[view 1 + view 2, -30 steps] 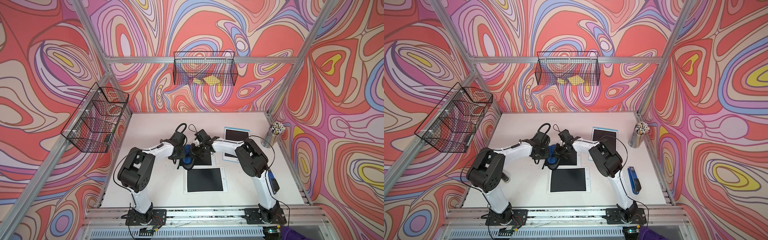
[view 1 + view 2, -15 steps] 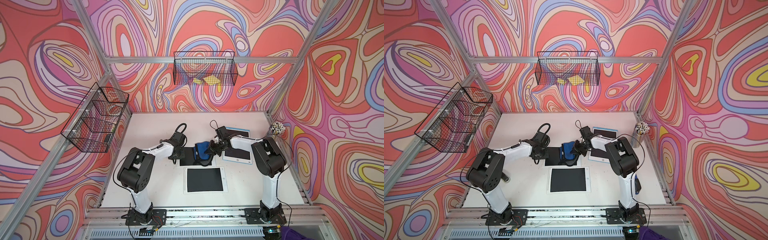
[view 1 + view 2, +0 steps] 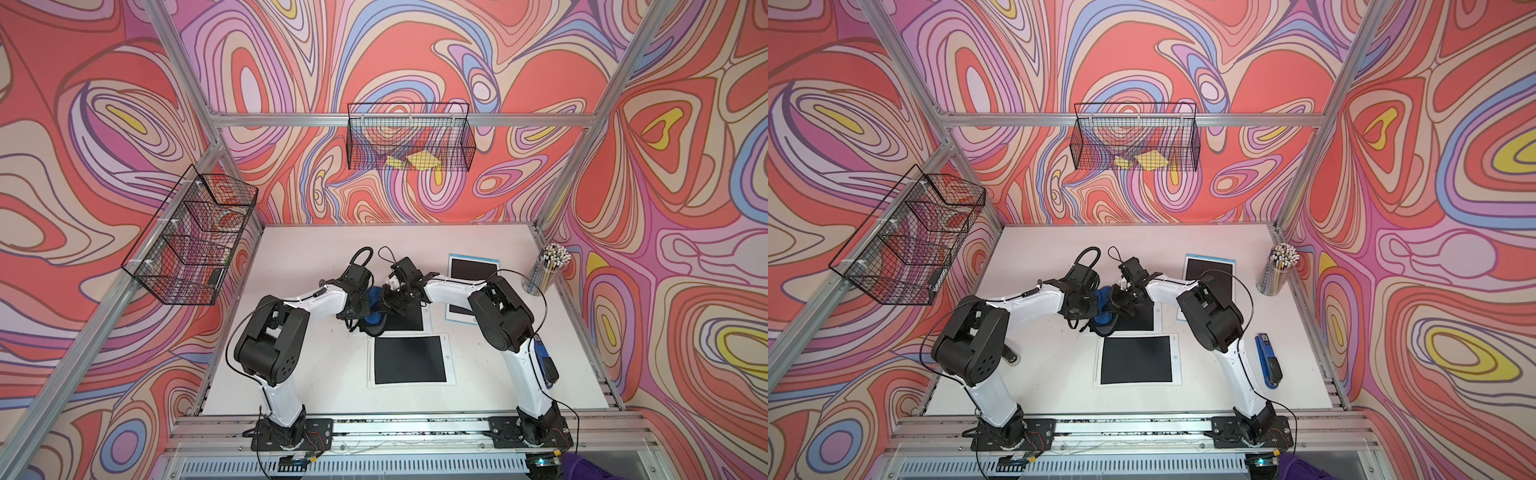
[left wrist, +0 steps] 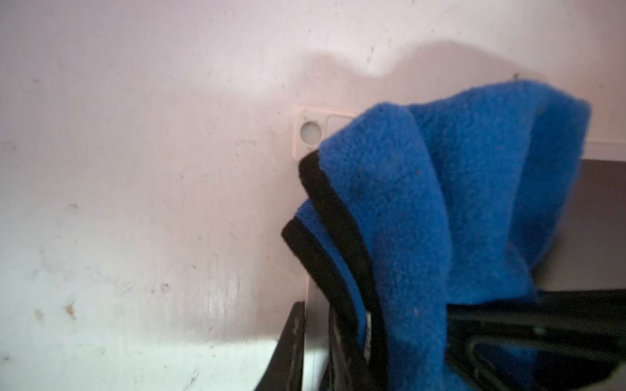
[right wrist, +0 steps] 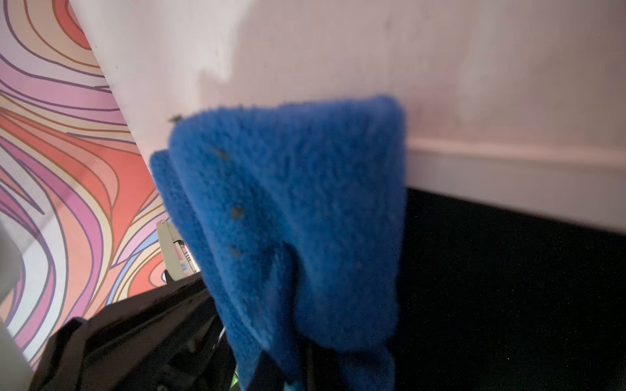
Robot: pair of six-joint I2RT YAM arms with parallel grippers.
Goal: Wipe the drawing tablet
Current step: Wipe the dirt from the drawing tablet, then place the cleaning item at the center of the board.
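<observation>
The drawing tablet [image 3: 409, 320], a dark screen in a white frame, lies in the middle of the table in both top views [image 3: 1140, 320]. My right gripper [image 3: 388, 305] is shut on a folded blue cloth [image 3: 374, 320], which hangs onto the tablet's left part. The right wrist view shows the cloth [image 5: 298, 210] draped over the dark screen [image 5: 508, 287], hiding the fingers. My left gripper [image 3: 357, 305] sits at the tablet's left edge. In the left wrist view its jaws are narrowly closed about the white frame [image 4: 313, 304], near the corner button [image 4: 310, 132].
A second white-framed tablet [image 3: 409, 359] lies just in front of the first one. A blue-framed tablet [image 3: 473, 268] lies at the back right, partly under my right arm. A pencil cup [image 3: 548, 270] and a blue stapler [image 3: 1268, 359] stand along the right edge. Wire baskets [image 3: 409, 141] hang on the walls.
The right gripper swept the cloth to the right across the tablet, then came back to its left part. The left gripper stayed at the tablet's left edge.
</observation>
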